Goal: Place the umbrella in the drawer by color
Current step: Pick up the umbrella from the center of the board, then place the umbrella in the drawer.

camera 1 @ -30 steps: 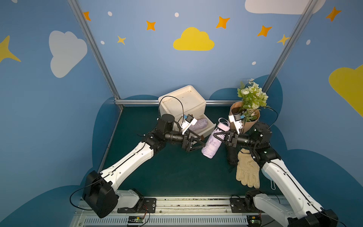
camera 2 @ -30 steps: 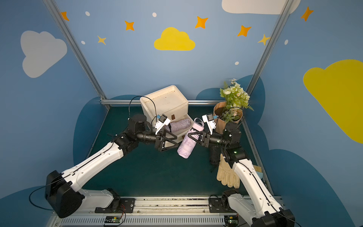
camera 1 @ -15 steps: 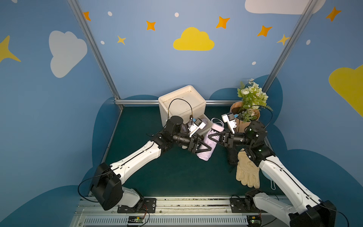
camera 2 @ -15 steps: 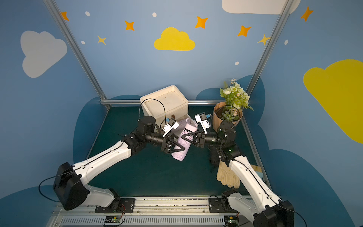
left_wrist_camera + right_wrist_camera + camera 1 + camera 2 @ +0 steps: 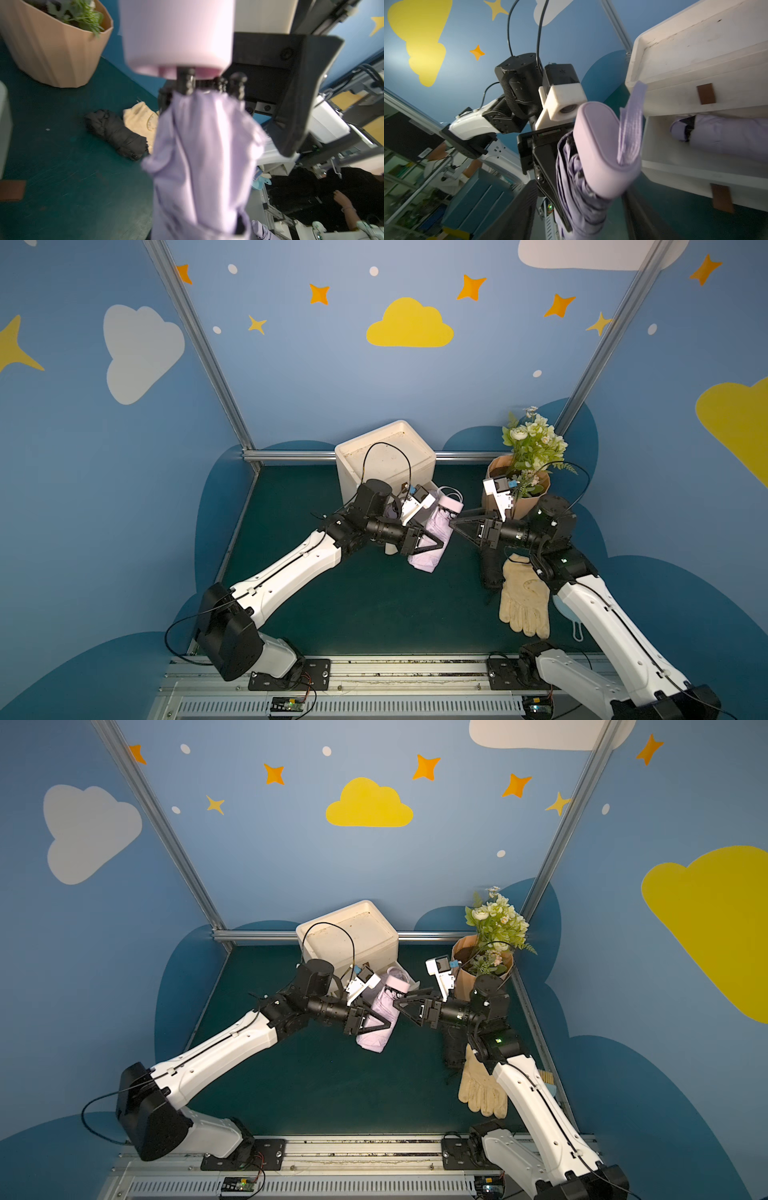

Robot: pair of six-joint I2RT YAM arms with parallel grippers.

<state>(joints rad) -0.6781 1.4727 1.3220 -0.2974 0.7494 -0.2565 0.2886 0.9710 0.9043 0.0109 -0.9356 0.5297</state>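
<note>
The only marking was a small embossed logo on the black camera housing (image 5: 562, 71) of the left arm, in the right wrist view, too small to read. The white drawer unit (image 5: 384, 456) carried plain brown pull tabs (image 5: 705, 93) with nothing written on them.

In both top views the left pincer (image 5: 436, 545) was clamped across the middle of the lilac folding umbrella (image 5: 436, 522), which hung tilted above the green surface (image 5: 374, 605), just in front of the drawer unit, handle end uppermost. The right pincer (image 5: 456, 524) stood with its jaws spread, its tips near the umbrella's handle and holding nothing.

Only the right wrist view looked into the open drawer (image 5: 695, 168), where a second lilac umbrella (image 5: 720, 135) lay; it also showed the held umbrella's wrist strap (image 5: 631, 124).

The left wrist view showed a black folded umbrella (image 5: 118, 133) lying on the surface and touching a cream glove (image 5: 141, 118), near the tan flower pot (image 5: 52, 52). In the top views the right arm partly covered that black umbrella.
</note>
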